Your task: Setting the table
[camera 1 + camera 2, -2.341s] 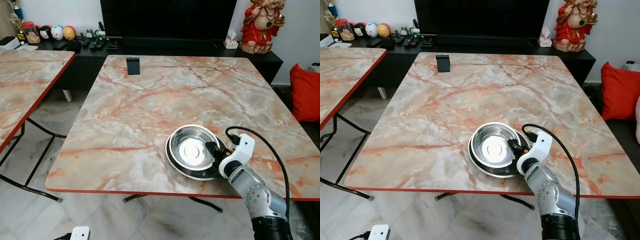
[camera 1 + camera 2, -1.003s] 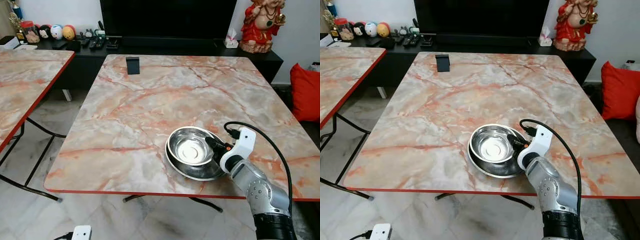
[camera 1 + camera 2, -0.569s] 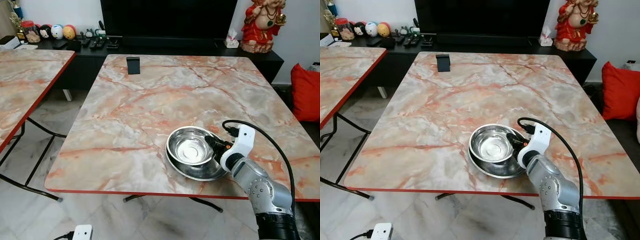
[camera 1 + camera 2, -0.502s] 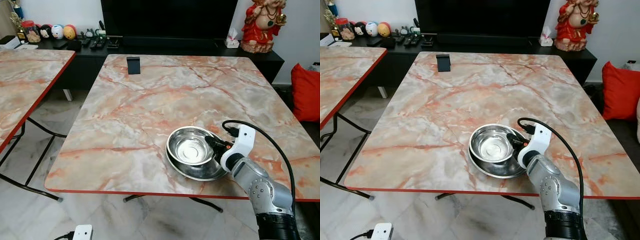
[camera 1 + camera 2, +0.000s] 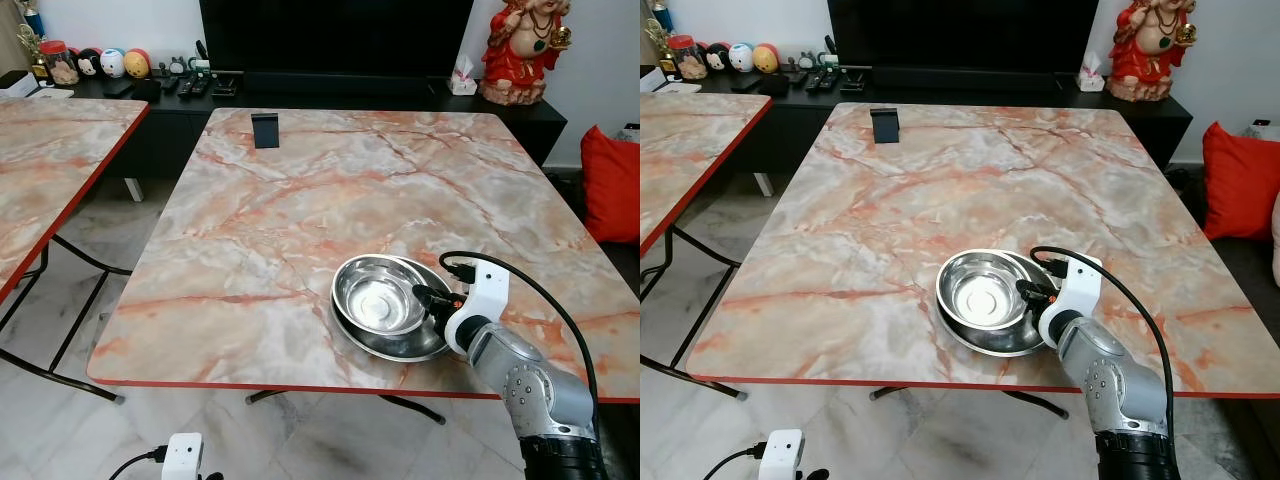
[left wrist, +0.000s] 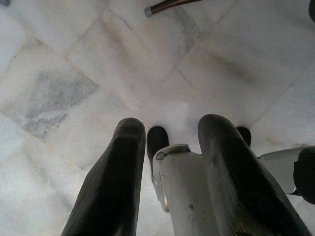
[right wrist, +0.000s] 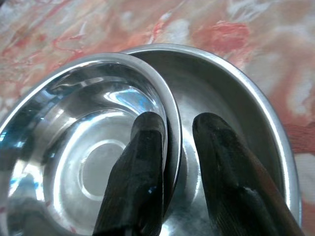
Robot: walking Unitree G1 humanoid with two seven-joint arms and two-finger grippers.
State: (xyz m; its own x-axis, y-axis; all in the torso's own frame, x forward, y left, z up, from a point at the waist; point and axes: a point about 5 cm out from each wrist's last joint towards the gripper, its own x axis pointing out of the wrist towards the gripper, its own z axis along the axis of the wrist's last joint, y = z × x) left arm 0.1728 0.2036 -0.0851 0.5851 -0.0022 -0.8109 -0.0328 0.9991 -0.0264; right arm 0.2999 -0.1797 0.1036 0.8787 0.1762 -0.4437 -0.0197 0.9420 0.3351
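Steel bowl [image 7: 93, 162] rim pinched in my right claw [image 7: 179, 147], tilted to lift from larger bowl [image 7: 246, 128] beneath.

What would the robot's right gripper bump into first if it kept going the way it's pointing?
Probably the small steel bowl. The right gripper already straddles that bowl's rim, one finger inside it and one in the bigger bowl underneath, so pushing on would likely shove the small bowl along, though depth is hard to judge.
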